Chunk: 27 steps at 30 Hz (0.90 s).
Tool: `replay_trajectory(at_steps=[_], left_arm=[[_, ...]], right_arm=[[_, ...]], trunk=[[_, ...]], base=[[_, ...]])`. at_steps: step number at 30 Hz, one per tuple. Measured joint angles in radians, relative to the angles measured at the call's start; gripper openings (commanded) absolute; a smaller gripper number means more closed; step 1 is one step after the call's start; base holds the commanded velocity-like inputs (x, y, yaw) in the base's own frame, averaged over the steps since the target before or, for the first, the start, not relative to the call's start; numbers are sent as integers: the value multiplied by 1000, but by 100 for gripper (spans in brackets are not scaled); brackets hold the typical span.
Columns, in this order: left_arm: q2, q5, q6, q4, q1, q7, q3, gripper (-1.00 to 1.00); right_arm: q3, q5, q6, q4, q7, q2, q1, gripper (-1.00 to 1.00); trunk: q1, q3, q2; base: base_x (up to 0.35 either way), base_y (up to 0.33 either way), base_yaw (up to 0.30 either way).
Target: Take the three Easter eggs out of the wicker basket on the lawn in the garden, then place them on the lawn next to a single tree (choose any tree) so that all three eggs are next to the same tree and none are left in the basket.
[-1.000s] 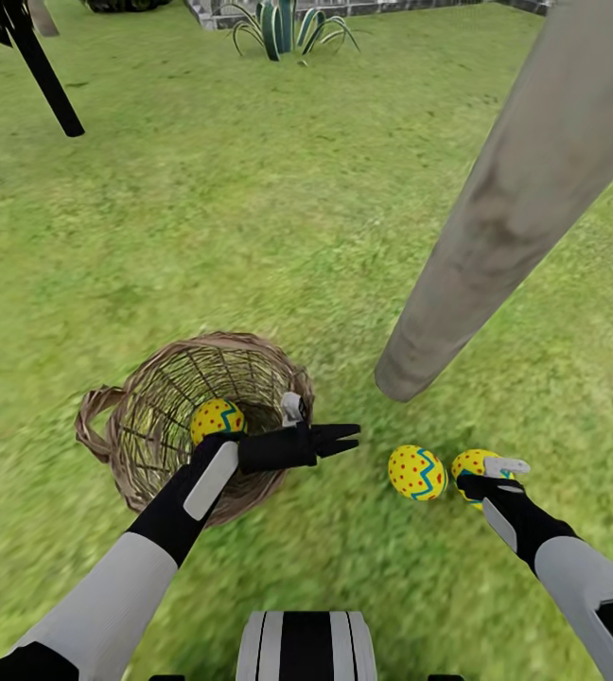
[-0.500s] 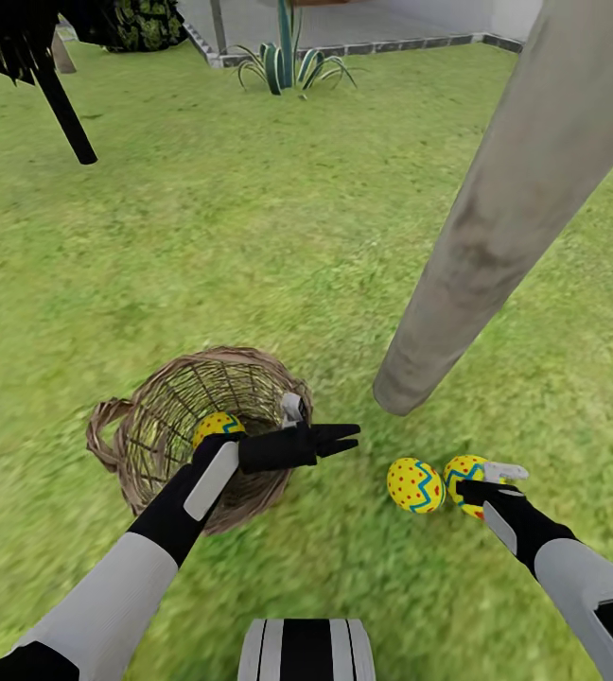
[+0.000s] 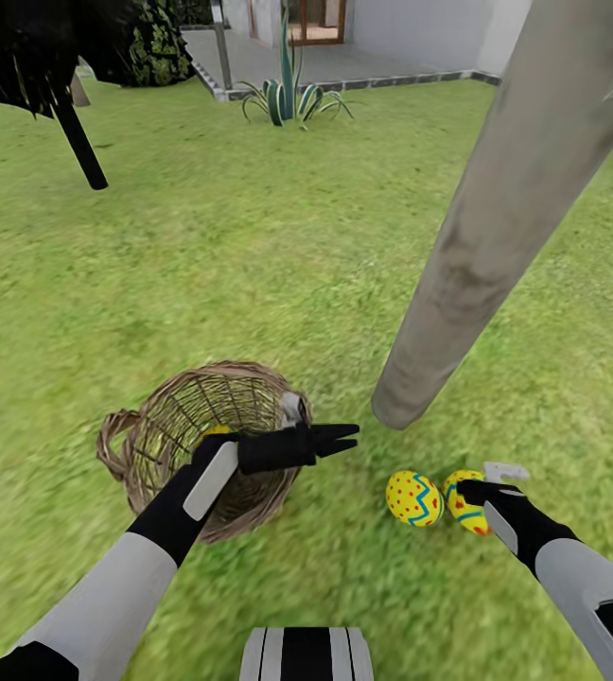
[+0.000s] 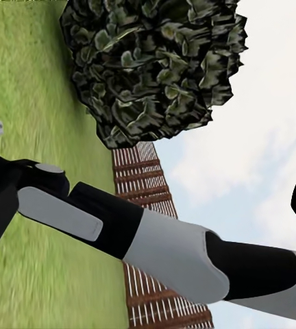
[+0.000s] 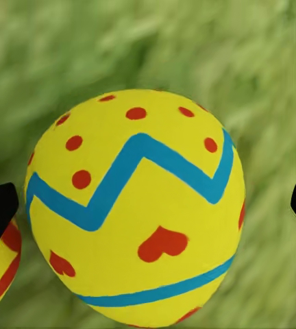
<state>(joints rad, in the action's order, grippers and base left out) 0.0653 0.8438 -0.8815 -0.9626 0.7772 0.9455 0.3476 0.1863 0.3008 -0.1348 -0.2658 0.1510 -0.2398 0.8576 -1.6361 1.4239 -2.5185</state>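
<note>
The wicker basket [image 3: 169, 445] stands on the lawn [image 3: 250, 265] at lower left. One Easter egg [image 3: 218, 430] barely peeks out inside it, behind my left wrist. My left gripper [image 3: 342, 439] hovers just past the basket's right rim, open and holding nothing. Two more Easter eggs lie side by side on the grass near the base of the tree [image 3: 477, 236]: one [image 3: 413, 498] is free, the other [image 3: 463, 503] sits between the spread fingers of my right gripper [image 3: 486, 480]. In the right wrist view that egg [image 5: 138, 205] lies between the two fingertips with gaps either side.
A black-leaved tree with a thin dark trunk [image 3: 79, 142] stands far left. A spiky plant [image 3: 288, 95] and the paved house edge [image 3: 344, 61] lie at the back. The left wrist view shows my right arm [image 4: 155, 240], a wooden fence [image 4: 144, 181] and dark foliage [image 4: 155, 68].
The head camera has tilted up, so the whole scene slid down and more of the house shows. Both arms and the eggs have kept their places.
</note>
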Motion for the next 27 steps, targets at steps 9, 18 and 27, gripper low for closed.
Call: replay_trajectory(at_steps=[9, 18, 27], left_arm=[[-20, -8, -15, 1, 0, -6, -7, 100], [-75, -15, -24, 31, 0, -4, -5, 100], [-80, -12, -26, 25, 0, -1, -5, 100]], right_arm=[[0, 0, -9, -2, -5, 0, 0, 100], [3, -2, -11, -1, -5, -1, 0, 100], [3, -1, -11, -1, -5, -2, 0, 100]], trunk=[[4, -35, 2], [7, -70, 4], [12, -104, 6]], base=[[0, 0, 0], [-241, 0, 0], [-76, 0, -195]])
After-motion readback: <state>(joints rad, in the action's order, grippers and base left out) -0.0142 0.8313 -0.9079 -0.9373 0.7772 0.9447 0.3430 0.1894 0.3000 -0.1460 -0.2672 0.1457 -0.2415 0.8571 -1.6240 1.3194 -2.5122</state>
